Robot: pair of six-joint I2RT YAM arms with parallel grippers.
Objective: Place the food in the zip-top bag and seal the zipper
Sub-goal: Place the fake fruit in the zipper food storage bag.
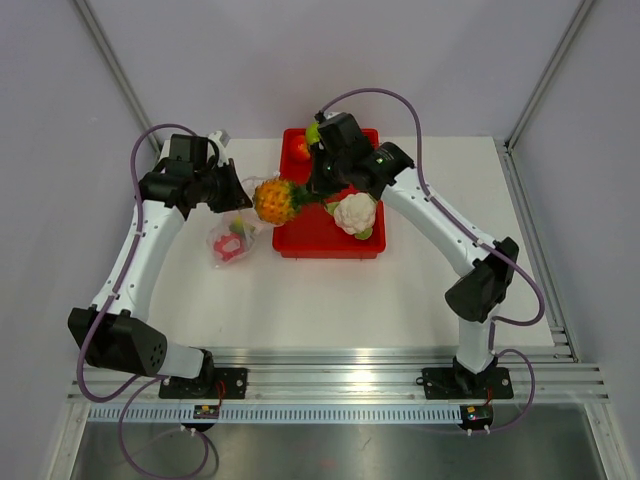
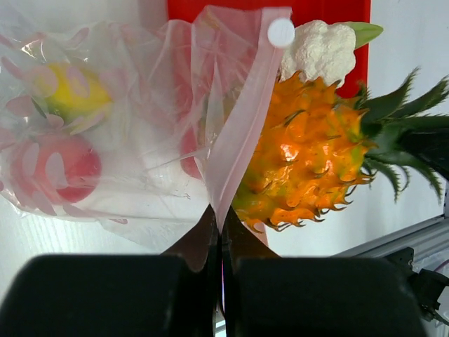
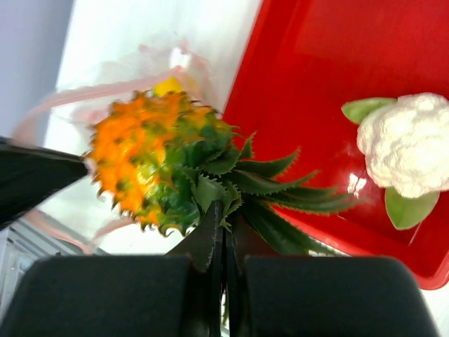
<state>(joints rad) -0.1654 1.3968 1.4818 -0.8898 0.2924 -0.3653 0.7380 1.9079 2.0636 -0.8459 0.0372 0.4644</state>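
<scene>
Clear crinkly zip-top bag (image 1: 228, 245) first. From the top view we see it on the white table (image 1: 420, 290), just left of the red rectangular tray (image 1: 320, 243), with its mouth lifted by the left gripper (image 1: 243, 200). The orange toy pineapple (image 1: 276, 200) hangs sideways between bag and tray, carried by the right gripper (image 1: 318, 190). A white toy cauliflower (image 1: 355, 213) sits on the tray's near right part. A small red fruit (image 1: 299, 150) and a green fruit (image 1: 313, 132) sit at its far edge, half hidden by the arm.

Left wrist view: the fingers are clamped tight on the pink-red zipper strip (image 2: 242, 119), holding one lip of the mouth up. A yellow round fruit (image 2: 70, 91) and a red round fruit (image 2: 70, 165) are already inside. The pineapple's body is right at the strip. Honestly, we can't tell whether it's in the opening or outside the film.

Right wrist view: those jaws are pinched shut on the green leaves, not the body, so the fruit sticks out ahead toward the bag.

What worries us:
- A leaf-only grip could let the pineapple swivel or slip out.
- Its spikes could snag the soft plastic.
- With only one lip held, the mouth may fold closed, so the fruit just shoves the whole bag along.
- It's a fat fruit for that bag, so the zipper might not shut once the cauliflower goes in too.
</scene>
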